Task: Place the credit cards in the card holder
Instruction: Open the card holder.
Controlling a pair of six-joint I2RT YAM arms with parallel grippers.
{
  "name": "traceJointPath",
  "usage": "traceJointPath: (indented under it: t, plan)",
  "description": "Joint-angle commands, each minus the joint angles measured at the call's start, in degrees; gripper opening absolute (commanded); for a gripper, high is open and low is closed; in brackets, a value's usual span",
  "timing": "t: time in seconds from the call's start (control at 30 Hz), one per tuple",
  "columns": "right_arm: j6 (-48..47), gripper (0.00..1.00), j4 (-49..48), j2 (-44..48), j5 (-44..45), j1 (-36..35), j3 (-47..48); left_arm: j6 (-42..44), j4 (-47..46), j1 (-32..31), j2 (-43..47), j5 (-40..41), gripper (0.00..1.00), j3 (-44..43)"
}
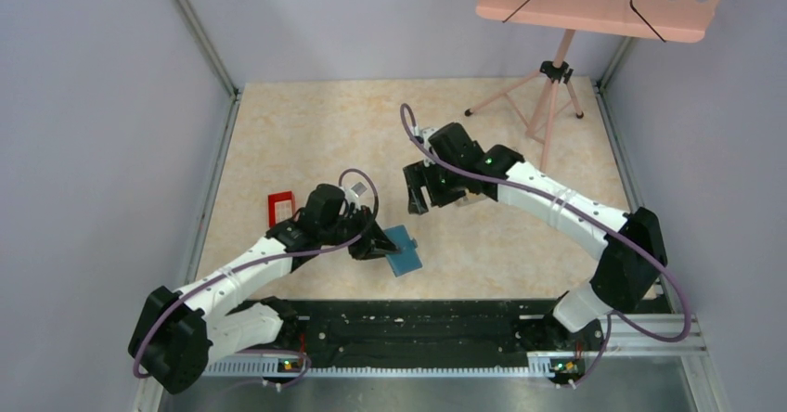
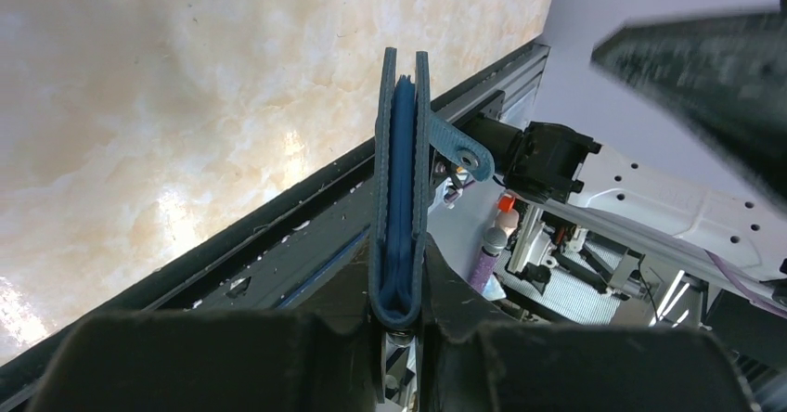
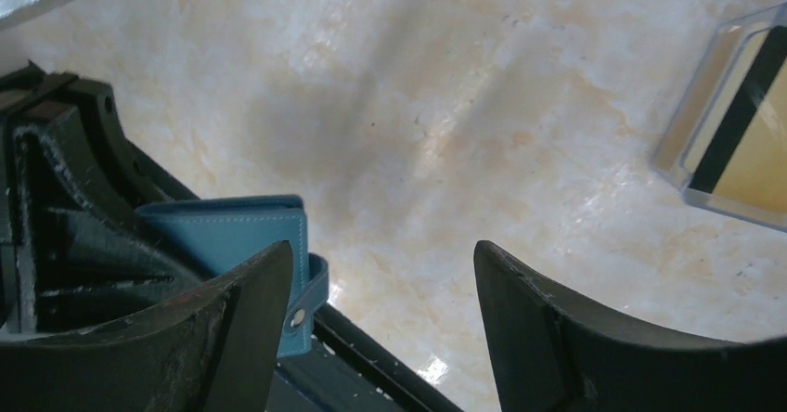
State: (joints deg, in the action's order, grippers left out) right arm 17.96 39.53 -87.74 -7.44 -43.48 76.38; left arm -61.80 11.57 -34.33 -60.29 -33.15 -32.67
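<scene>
My left gripper (image 1: pixel 373 243) is shut on the teal card holder (image 1: pixel 405 251) and holds it by its folded spine near the table's front edge. In the left wrist view the holder (image 2: pixel 401 180) stands edge-on and closed between the fingers, its strap tab (image 2: pixel 461 150) hanging to the right. My right gripper (image 1: pixel 417 195) is open and empty above the table, behind the holder. In the right wrist view (image 3: pixel 380 256) the holder (image 3: pixel 243 229) shows at lower left. A gold credit card with a black stripe (image 3: pixel 754 143) lies inside a clear box (image 3: pixel 691 129).
A small red object (image 1: pixel 280 208) lies left of the left arm. A silver-grey camera sits by the left wrist. A pink music stand (image 1: pixel 553 87) stands at the back right. The black rail (image 1: pixel 418 324) runs along the front edge.
</scene>
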Motion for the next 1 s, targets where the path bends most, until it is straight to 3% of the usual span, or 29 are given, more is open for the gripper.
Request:
traceJointPath:
  t: [0.0, 0.1, 0.23, 0.67, 0.8, 0.97]
  plan:
    - [-1.3, 0.72, 2.5, 0.7, -1.9, -4.2, -0.2, 1.8, 0.0, -0.3, -1.0, 0.3, 0.00, -1.9]
    - [-0.9, 0.70, 3.3, -0.3, -2.4, -6.0, -1.3, 1.9, 0.1, -0.3, -1.4, 0.5, 0.00, -2.1]
    - [-0.4, 0.56, 2.6, -0.7, -4.6, -6.7, -3.6, 1.9, 0.1, -0.4, -1.3, 1.0, 0.00, -2.0]
    - [1.2, 0.50, -2.0, -2.1, -7.9, -8.3, -8.2, 1.9, -0.1, -0.6, -1.1, 1.2, 0.00, -2.0]
    - [2.0, 0.39, -3.6, -3.1, -8.0, -8.5, -8.8, 1.9, -0.1, -0.6, -0.8, 1.2, 0.00, -1.9]
    - [1.9, 0.09, -3.8, -4.2, -7.7, -8.4, -7.7, 1.8, 0.0, -0.6, -0.2, 1.2, 0.00, -1.8]
